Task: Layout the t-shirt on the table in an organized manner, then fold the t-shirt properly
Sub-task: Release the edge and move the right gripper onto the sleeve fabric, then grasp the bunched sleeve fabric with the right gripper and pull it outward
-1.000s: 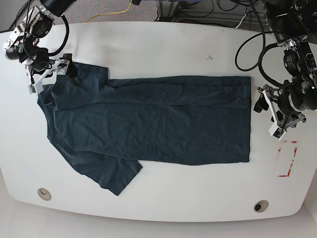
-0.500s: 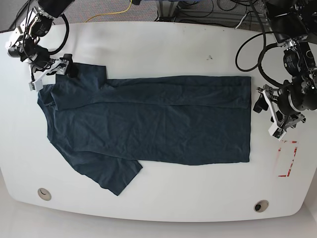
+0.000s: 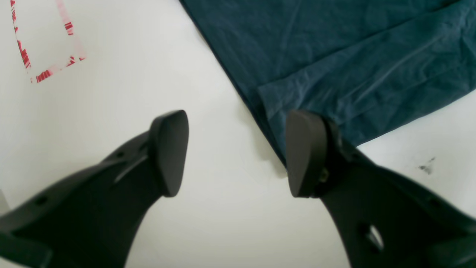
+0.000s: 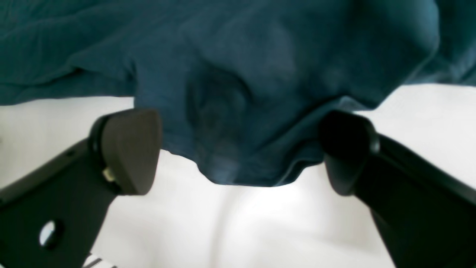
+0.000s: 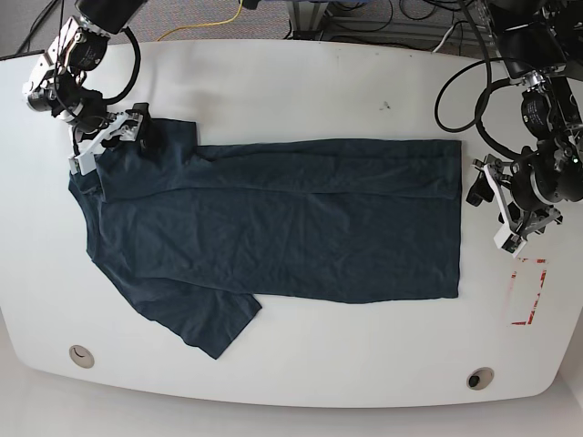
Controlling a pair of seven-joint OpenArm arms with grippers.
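The wrinkled dark navy-blue cotton t-shirt (image 5: 273,223) lies flat on the glossy white counter (image 5: 301,91), no print or label readable on it. Its upper sleeve lies bunched between the fingers of the right gripper (image 5: 117,146), which stands wide with nothing pinched; in the right wrist view the cloth edge (image 4: 238,163) sags between the two dark pads (image 4: 130,149). The left gripper (image 5: 496,211) hangs just beyond the hem, jaws wide apart and empty, one pad (image 3: 305,149) over the hem corner. The red tape rectangle (image 5: 528,291) lies near the left gripper, away from the shirt
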